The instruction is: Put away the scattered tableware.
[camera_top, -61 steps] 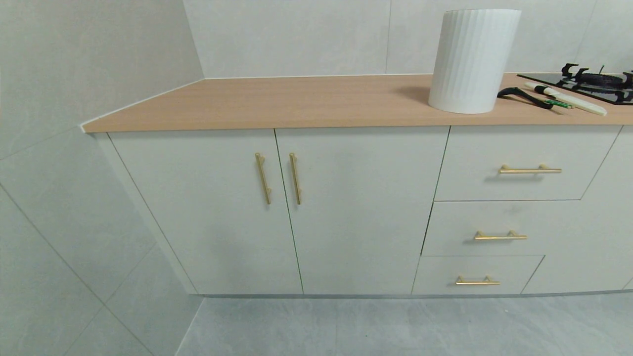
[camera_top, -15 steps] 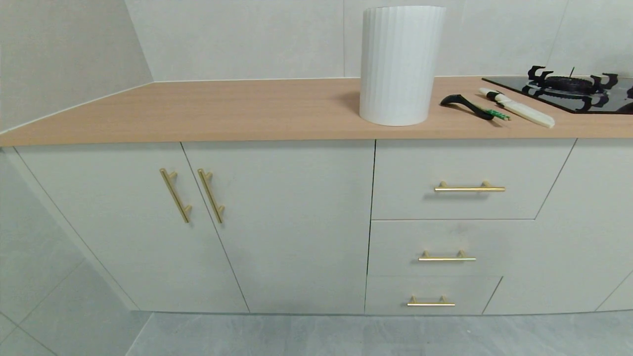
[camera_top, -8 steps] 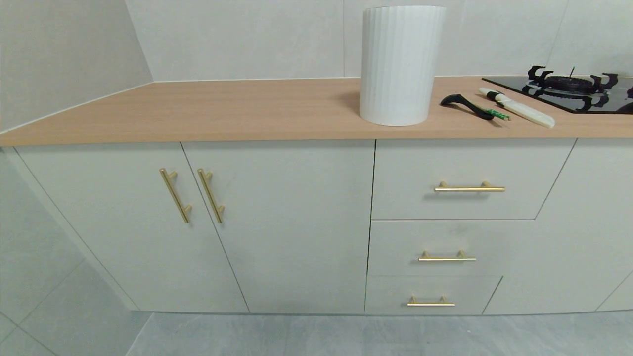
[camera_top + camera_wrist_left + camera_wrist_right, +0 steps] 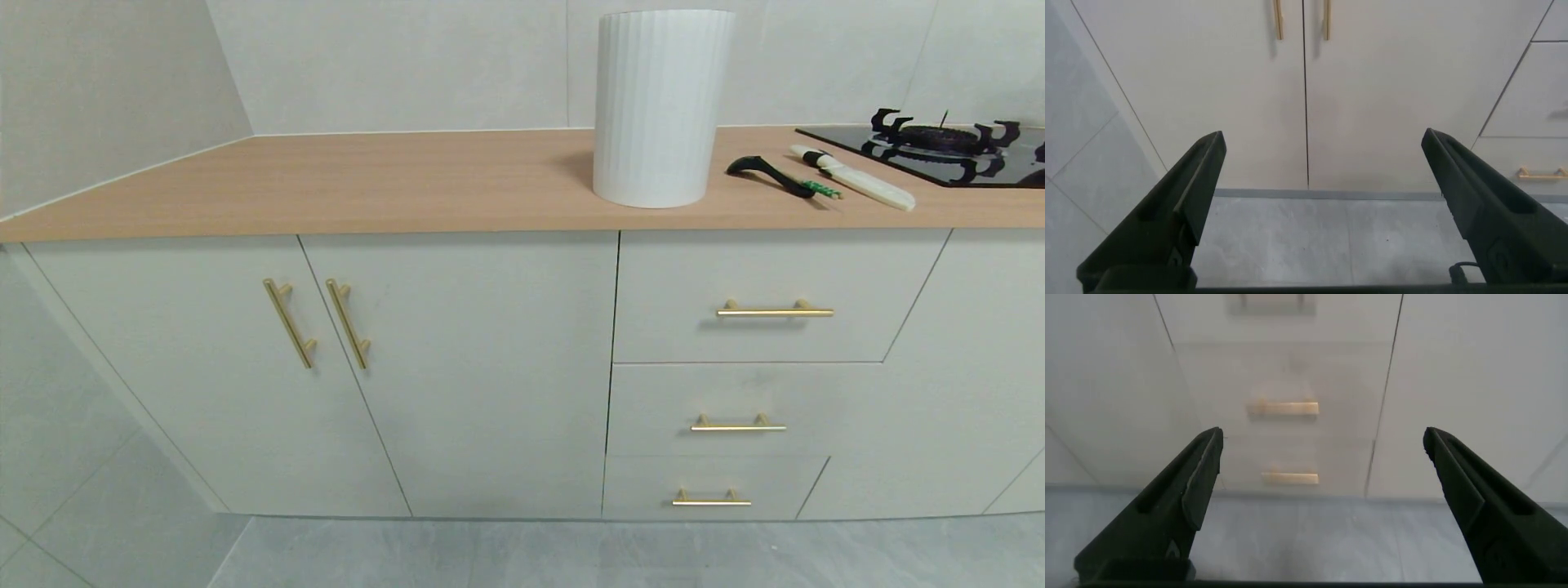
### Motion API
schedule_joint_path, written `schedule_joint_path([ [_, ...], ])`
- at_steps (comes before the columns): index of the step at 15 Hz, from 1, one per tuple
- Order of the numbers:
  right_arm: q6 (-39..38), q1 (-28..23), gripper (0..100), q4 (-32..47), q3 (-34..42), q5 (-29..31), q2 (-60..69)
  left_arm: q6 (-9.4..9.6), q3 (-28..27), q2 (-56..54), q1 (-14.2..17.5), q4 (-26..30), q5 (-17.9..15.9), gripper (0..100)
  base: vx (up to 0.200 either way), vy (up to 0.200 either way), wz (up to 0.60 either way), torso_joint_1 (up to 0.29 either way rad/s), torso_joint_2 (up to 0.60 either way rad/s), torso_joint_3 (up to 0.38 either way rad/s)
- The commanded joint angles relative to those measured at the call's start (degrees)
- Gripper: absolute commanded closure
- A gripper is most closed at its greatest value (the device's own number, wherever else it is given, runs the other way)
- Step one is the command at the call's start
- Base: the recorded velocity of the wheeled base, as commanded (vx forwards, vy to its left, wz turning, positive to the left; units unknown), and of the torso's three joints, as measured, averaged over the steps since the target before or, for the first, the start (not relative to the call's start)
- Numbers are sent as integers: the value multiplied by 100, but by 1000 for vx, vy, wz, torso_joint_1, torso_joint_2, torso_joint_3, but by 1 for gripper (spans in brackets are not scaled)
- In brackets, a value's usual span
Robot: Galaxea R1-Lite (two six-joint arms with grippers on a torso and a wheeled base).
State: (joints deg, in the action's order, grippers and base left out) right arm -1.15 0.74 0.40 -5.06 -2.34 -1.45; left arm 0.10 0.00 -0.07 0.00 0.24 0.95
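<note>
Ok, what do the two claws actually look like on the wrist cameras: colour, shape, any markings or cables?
They look alike. The left claw has two matte, dark grey-black fingers, long flat-sided wedges tapering to blunt tips, with no markings that I can make out. A thin dark cable loops at the base of one finger. The right claw has the same dark tapered fingers.

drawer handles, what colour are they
The drawer handles are gold, seen best in the head view.
</note>
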Motion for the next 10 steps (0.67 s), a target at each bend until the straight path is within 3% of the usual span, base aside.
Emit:
schedule_joint_path([
  [1, -140, 321, 0, 4, -654, -179, -1138, -1, 0, 7, 0, 2, 2, 0, 0, 0, 0, 0, 0, 0],
  [6, 53, 1033, 0, -154, -1331, -188, -5014, -1, 0, 7, 0, 2, 2, 0, 0, 0, 0, 0, 0, 0],
  [8, 159, 1077, 0, -638, -1788, -161, -6710, -1, 0, 7, 0, 2, 2, 0, 0, 0, 0, 0, 0, 0],
  [10, 159, 1077, 0, -954, -2052, -161, -7624, -1, 0, 7, 0, 2, 2, 0, 0, 0, 0, 0, 0, 0],
])
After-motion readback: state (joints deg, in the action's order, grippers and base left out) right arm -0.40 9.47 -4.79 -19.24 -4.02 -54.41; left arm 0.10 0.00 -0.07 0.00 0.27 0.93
